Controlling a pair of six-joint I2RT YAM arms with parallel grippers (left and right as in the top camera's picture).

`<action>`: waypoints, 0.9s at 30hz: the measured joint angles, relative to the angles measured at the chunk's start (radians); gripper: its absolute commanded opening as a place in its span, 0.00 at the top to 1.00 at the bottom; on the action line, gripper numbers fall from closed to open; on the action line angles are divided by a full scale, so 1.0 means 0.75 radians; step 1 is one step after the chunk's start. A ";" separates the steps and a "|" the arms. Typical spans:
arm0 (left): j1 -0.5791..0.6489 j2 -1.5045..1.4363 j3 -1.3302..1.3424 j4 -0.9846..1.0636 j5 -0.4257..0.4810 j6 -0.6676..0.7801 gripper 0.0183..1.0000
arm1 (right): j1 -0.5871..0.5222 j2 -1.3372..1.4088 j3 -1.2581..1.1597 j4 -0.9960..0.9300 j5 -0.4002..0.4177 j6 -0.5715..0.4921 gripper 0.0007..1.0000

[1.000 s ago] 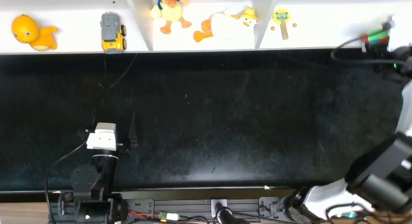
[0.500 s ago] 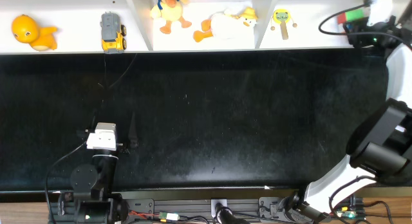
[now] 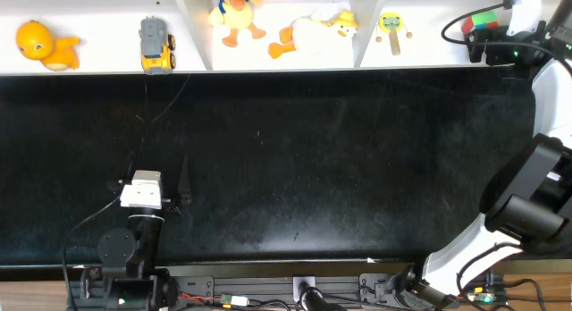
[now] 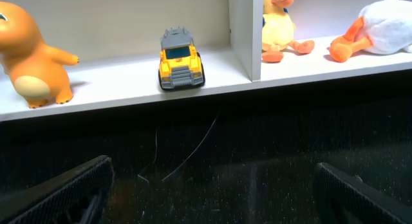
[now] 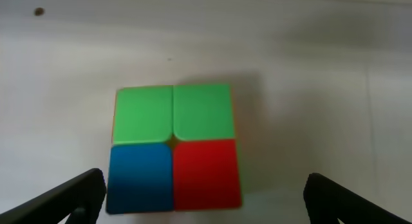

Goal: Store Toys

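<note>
Now the right arm has swung up from the far right edge to the shelf (image 3: 429, 47), and the puzzle cube (image 5: 174, 150) sits on the floor of the rightmost compartment, which looks like it is stored. The right hand (image 5: 203, 192) is spread wide, with its fingers flanking the cube and clear of both sides.

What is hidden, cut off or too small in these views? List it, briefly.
Cube: right wrist view shows one face; the other faces are turned away.
White plush: left wrist view, cut off by the picture's edge.
Orange figure: left wrist view, head cut off by the edge.
</note>
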 measured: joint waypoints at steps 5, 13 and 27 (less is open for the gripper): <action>0.000 0.000 0.000 -0.001 0.000 0.000 0.00 | -0.008 -0.270 -0.308 0.087 0.035 0.021 0.00; 0.000 0.000 0.000 0.000 0.000 0.000 0.00 | -0.007 -0.760 -0.862 0.386 0.217 0.225 0.00; 0.000 0.000 0.000 -0.001 0.001 0.000 0.00 | 0.792 -1.278 -1.527 0.718 0.763 0.529 0.00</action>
